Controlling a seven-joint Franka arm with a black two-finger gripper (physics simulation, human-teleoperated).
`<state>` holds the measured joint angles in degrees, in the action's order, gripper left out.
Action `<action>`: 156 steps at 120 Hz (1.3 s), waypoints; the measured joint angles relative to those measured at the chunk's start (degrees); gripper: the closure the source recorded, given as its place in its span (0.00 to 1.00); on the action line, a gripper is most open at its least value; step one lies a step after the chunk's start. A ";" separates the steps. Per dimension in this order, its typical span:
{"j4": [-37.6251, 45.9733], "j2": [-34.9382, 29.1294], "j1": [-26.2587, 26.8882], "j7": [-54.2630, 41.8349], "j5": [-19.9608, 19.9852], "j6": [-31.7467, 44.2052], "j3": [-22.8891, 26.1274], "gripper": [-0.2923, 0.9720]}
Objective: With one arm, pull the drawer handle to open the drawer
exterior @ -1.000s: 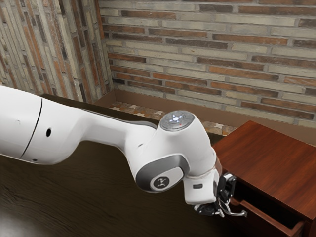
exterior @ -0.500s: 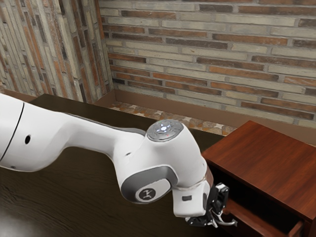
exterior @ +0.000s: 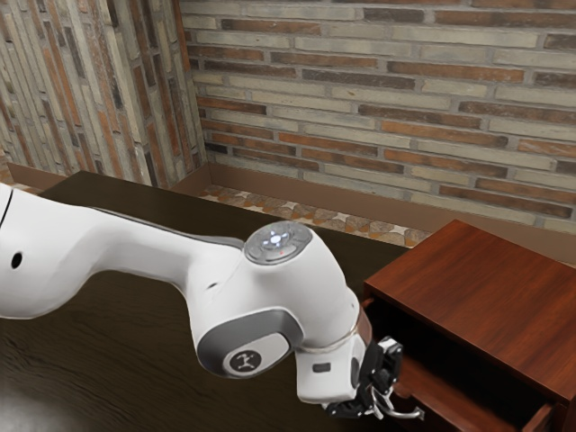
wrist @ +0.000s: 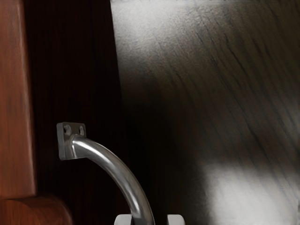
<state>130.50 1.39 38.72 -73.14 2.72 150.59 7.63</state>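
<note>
Drawer handle [wrist: 112,166] between open fingers [exterior: 382,409], only the left one touching; drawer [exterior: 459,400] partway open.

Two weathered brick walls [exterior: 378,99] meet in a corner, with a brown skirting board [exterior: 270,184] over a mottled stone floor [exterior: 297,212]. A dark wooden tabletop [exterior: 108,369] stands in front.

The drawer handle [wrist: 112,173] runs off the wrist view's lower edge, so we cannot see its second mount. In the exterior view our arm [exterior: 261,315] hides much of the tool [exterior: 382,405] and the drawer [exterior: 450,396] front. That view's right and lower edges crop the cabinet [exterior: 486,297] and drawer.
</note>
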 joint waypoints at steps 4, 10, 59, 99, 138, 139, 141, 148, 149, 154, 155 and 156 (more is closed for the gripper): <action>0.38 -0.32 0.14 0.04 0.00 0.02 0.00 0.77; 0.98 -0.73 0.39 0.11 0.00 0.05 -0.01 0.77; 4.82 -4.24 0.92 0.51 -0.01 0.16 0.41 0.76; 6.30 -5.67 -1.10 1.06 0.00 0.17 3.39 0.76; 7.96 -7.22 -0.71 1.86 -0.03 0.26 4.88 0.76; 8.01 -7.30 -0.70 1.88 -0.03 0.26 4.88 0.76; 8.11 -7.43 -0.66 1.92 -0.03 0.27 4.87 0.76; 8.50 -7.89 -0.63 2.06 -0.04 0.32 4.89 0.77; 8.57 -7.97 -0.63 2.08 -0.04 0.32 4.88 0.77; 8.89 -8.37 -0.67 2.15 -0.02 0.32 4.89 0.77; 8.95 -8.45 -0.69 2.17 -0.02 0.32 4.90 0.77; 9.00 -8.53 -0.70 2.18 -0.02 0.31 4.90 0.77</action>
<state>139.50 -7.14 38.02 -70.95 2.70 150.91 12.54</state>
